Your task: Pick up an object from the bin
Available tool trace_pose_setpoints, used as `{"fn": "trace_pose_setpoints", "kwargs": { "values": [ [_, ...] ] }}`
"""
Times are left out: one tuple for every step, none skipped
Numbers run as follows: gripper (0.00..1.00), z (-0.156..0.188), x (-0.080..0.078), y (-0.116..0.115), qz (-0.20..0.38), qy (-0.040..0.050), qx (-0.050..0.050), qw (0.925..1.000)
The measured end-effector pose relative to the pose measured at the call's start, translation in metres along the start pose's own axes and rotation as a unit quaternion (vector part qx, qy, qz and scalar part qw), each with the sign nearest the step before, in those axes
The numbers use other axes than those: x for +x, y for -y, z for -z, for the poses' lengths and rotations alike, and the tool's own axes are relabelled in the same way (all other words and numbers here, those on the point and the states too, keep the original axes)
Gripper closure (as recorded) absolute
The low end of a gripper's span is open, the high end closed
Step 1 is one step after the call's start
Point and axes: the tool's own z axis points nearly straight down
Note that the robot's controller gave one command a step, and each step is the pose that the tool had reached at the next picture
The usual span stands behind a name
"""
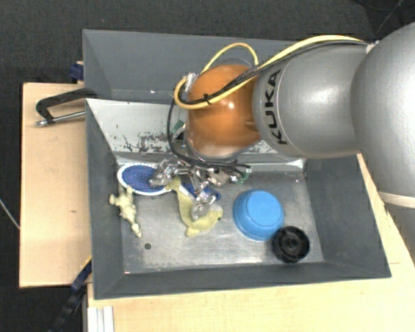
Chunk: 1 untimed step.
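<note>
My gripper (182, 189) hangs low at the middle of the bin floor, under the arm's orange cover, and stands open. Its left fingertip (158, 180) is over the right edge of a flat blue round lid (137, 178). The right fingertip (206, 198) rests at the top of a limp pale-yellow rubbery piece (198, 219). I see nothing held between the fingers. A small blue patch shows between them; I cannot tell what it belongs to.
A small yellowish toy figure (128, 211) lies at the left by the bin wall. A blue round cup-like cap (258, 214) sits right of the gripper, with a black round cap (290, 244) at the front right. The arm covers the back right.
</note>
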Motion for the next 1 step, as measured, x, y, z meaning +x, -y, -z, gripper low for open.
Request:
{"fn": "trace_pose_setpoints", "kwargs": {
  "values": [
    [0.00,-0.0029,0.0141,0.0101,-0.065,0.0059,0.004,0.9979]
  ]
}}
